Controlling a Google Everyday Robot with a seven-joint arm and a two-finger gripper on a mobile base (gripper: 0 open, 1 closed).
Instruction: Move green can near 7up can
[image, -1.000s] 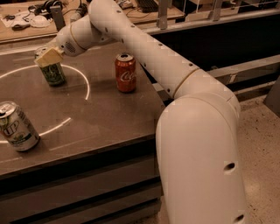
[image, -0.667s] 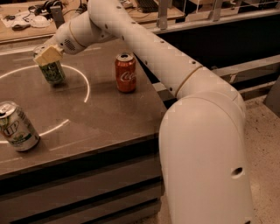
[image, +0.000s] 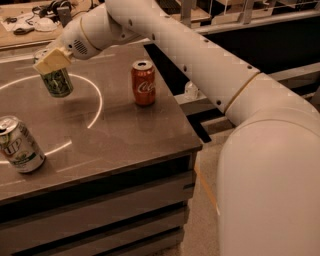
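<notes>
The green can (image: 57, 82) is at the back left of the dark table (image: 130, 135), slightly tilted, with a shadow under it. My gripper (image: 50, 60) comes in from the right and is shut on the can's top; its pale fingers (image: 54, 58) cover the rim. The 7up can (image: 19, 145) stands near the table's front left edge, well in front of the green can and apart from it.
A red Coca-Cola can (image: 143, 82) stands right of the green can. A white arc (image: 95, 107) is reflected on the tabletop. The table's right edge (image: 187, 125) drops to the floor. My arm (image: 200, 65) spans the table's back right. A cluttered bench (image: 30, 25) lies behind.
The gripper and the green can have shifted a little to the left, and the can now leans slightly. The 7up can and the Coca-Cola can have not moved.
</notes>
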